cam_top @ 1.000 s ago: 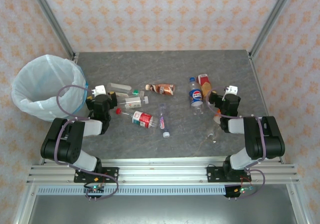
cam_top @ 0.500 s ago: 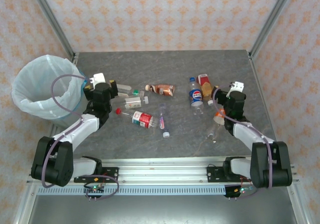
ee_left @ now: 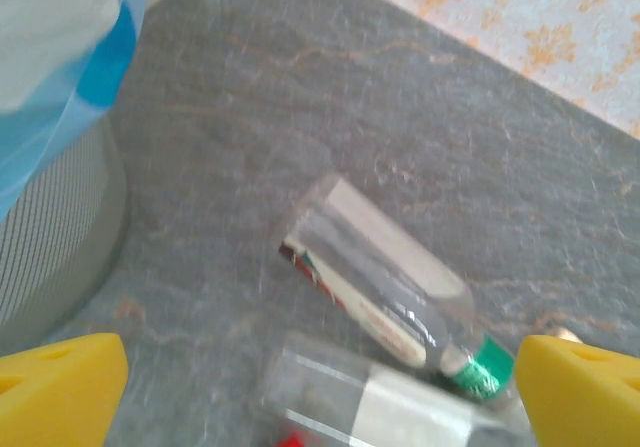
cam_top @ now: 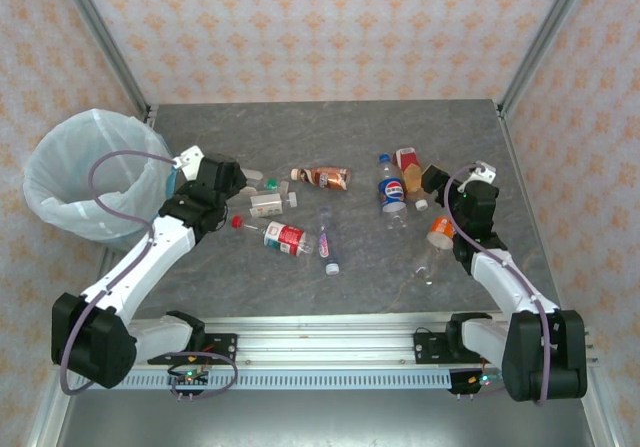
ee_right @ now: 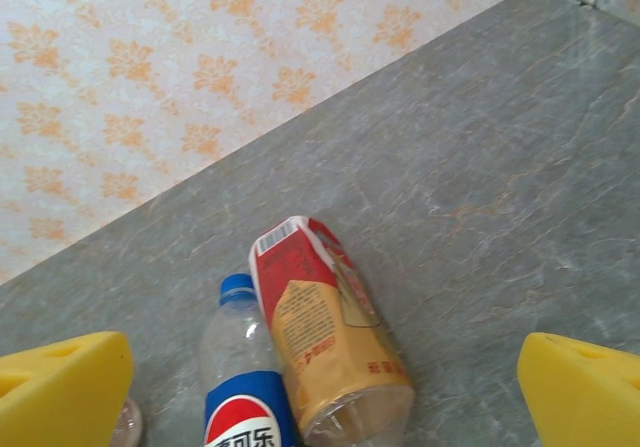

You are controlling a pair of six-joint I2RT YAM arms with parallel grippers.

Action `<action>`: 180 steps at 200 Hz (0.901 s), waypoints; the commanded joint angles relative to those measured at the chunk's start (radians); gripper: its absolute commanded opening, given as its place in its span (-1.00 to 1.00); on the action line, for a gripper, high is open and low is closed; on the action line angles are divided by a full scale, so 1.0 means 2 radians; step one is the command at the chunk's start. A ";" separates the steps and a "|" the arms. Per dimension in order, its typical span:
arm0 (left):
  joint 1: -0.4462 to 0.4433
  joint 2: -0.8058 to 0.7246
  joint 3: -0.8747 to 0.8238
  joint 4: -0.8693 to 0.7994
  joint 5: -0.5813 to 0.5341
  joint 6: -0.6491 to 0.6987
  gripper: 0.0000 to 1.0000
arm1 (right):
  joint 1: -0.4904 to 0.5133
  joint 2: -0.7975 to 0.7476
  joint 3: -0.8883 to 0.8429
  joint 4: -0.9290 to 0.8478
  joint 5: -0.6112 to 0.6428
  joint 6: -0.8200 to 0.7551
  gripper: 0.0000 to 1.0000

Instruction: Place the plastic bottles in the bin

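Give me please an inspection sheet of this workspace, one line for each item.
Surface: grey stone-look table, no spills seen.
Job's things: bottles all lie scattered on the table; bin stands at the far left, lined with a bag.
Clutter: nothing seen.
Grippers: left gripper open, facing a green-capped bottle; right gripper open, facing a tan-labelled bottle; nothing held.
Cables: purple cable loops from each arm; the left loop crosses in front of the bin.
Surroundings: patterned walls, metal frame posts.
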 commanded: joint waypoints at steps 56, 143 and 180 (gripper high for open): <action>-0.051 -0.084 -0.044 -0.158 0.090 -0.195 1.00 | 0.003 -0.019 -0.009 0.014 -0.037 0.048 0.98; -0.127 -0.049 -0.100 -0.073 0.133 -0.278 1.00 | 0.005 -0.005 -0.022 0.051 -0.085 0.070 0.98; -0.139 0.013 -0.066 -0.076 0.144 -0.290 1.00 | 0.011 -0.005 -0.001 0.022 -0.099 0.055 0.98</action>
